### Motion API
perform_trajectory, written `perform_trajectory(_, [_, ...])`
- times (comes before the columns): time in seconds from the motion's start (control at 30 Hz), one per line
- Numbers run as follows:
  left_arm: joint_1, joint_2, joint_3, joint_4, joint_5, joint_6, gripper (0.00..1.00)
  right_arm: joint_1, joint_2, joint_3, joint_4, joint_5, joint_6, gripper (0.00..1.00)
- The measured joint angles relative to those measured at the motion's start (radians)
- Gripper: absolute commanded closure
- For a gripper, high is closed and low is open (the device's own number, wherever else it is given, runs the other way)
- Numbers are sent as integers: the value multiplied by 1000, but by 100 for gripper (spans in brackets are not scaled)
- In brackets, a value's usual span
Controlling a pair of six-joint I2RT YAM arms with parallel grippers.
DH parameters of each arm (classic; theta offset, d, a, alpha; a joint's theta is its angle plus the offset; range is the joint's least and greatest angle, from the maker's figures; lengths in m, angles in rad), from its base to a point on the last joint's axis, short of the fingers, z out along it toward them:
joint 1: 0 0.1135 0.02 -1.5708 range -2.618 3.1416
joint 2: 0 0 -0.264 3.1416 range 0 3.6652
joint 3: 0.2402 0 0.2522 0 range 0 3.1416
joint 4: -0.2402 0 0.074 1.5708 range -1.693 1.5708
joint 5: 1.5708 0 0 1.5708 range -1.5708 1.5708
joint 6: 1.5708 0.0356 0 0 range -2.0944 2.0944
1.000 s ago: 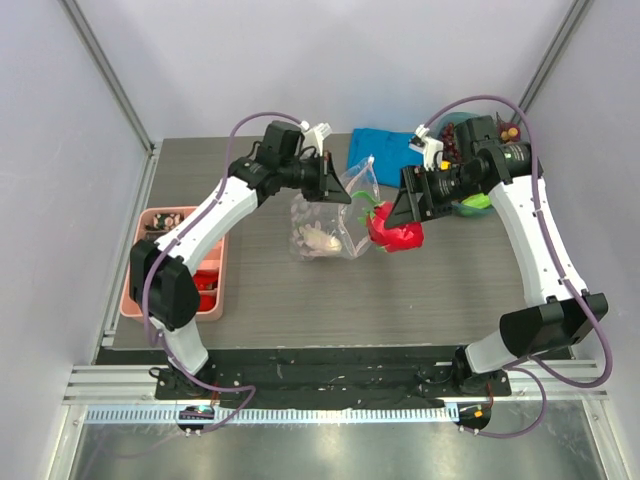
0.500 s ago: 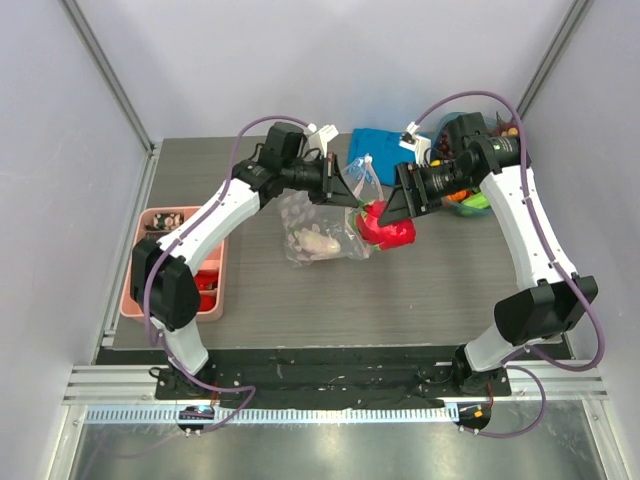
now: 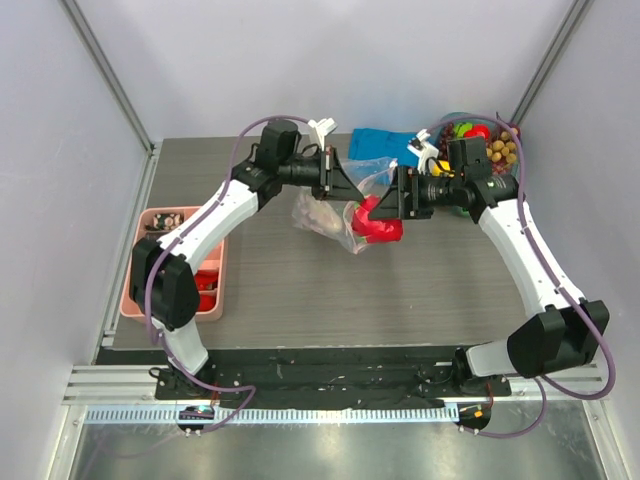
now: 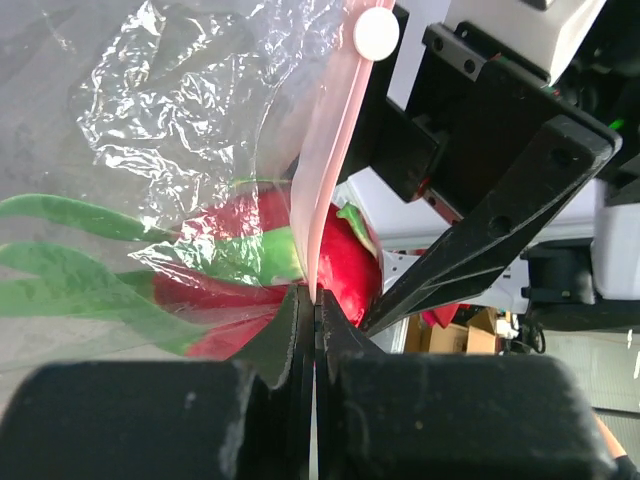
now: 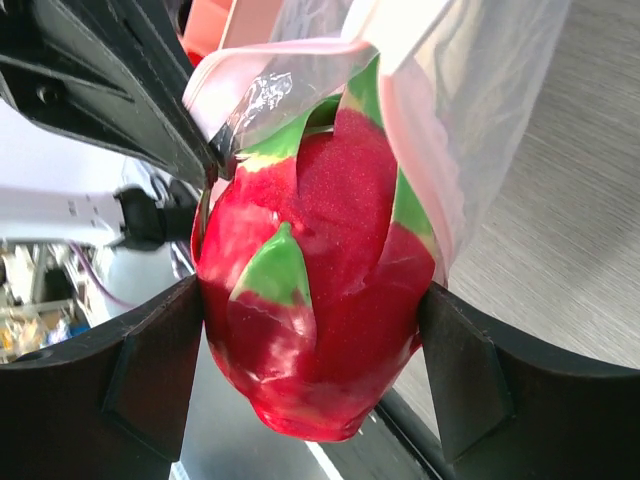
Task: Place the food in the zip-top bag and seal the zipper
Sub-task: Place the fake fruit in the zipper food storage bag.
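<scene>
The clear zip-top bag (image 3: 330, 215) hangs lifted over the table's middle, a beige food piece (image 3: 318, 211) inside. My left gripper (image 3: 340, 188) is shut on the bag's pink zipper strip (image 4: 325, 170), holding the mouth up. My right gripper (image 3: 385, 218) is shut on a red toy dragon fruit with green leaves (image 5: 320, 290); its top sits in the bag's mouth, with the pink zipper edge (image 5: 290, 55) draped over it. The fruit also shows through the plastic in the left wrist view (image 4: 345, 265).
A bowl (image 3: 455, 126) of more toy food stands at the back right. A folded blue cloth (image 3: 385, 147) lies at the back. A pink tray (image 3: 137, 272) with red pieces sits at the left edge.
The right gripper carried the dragon fruit left and down into the bag's mouth. The left gripper lifted the bag off the table and moved right. The bowl is uncovered now.
</scene>
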Motion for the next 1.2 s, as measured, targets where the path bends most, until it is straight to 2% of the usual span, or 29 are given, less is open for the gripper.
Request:
perform_trajectory(0.3, [13,-5,-34,129,21,-95,100,-16,-89,-72,193,129,235,99])
perform_trajectory(0.6, [-10,-5,-66,257,109,-254,100,-30,-113,-68,278,304,266,98])
perform_trajectory(0.63, [-13,-5,-70,262,110,-264,100,-31,-108,-61,277,314,273,90])
perform_trajectory(0.67, [-18,-5,-89,289,113,-285,100,-32,-102,-53,278,318,275,76])
perform_trajectory(0.73, [-21,-5,-122,329,123,-335,100,-34,-84,-34,278,313,280,62])
perform_trajectory(0.77, [-20,-5,-134,348,124,-360,100,-34,-74,-23,274,306,274,50])
perform_trajectory(0.83, [-15,-5,-149,386,128,-406,100,-37,-58,-1,261,292,256,42])
perform_trajectory(0.87, [-12,-5,-153,409,131,-430,100,-42,-54,11,249,286,243,35])
perform_trajectory(1.03, [2,-5,-153,506,143,-505,100,-73,-69,29,173,272,113,37])
perform_trajectory(1.2, [3,-5,-151,562,148,-548,100,-192,-107,-142,129,162,15,36])
